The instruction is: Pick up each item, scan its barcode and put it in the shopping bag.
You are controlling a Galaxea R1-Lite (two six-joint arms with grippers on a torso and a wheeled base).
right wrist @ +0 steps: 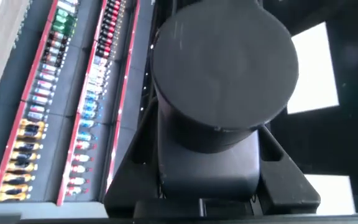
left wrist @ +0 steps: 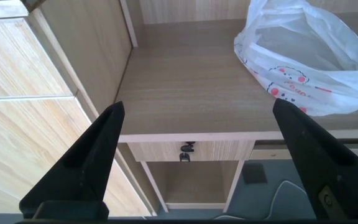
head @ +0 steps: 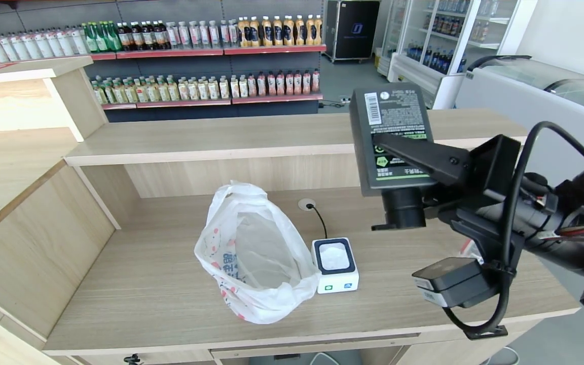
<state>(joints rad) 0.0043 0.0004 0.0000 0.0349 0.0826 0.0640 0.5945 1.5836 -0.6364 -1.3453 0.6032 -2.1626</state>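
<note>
My right gripper (head: 406,157) is shut on a dark grey flat bottle (head: 396,116) with a black round cap (head: 403,210), held high above the right part of the counter. The cap points down, and the label with its barcode (head: 373,108) faces up toward the head view. In the right wrist view the cap (right wrist: 222,68) and the bottle body sit between the fingers (right wrist: 288,180). An open white plastic shopping bag (head: 254,253) stands mid-counter, with a white scanner box (head: 335,263) touching its right side. My left gripper (left wrist: 197,106) is open in front of the counter, away from the bag (left wrist: 303,56).
The wooden counter (head: 145,294) has a raised ledge (head: 221,139) behind and a side wall (head: 33,243) on the left. A black cable (head: 318,218) runs from the scanner to a hole in the counter. Shelves of drink bottles (head: 195,86) stand far behind.
</note>
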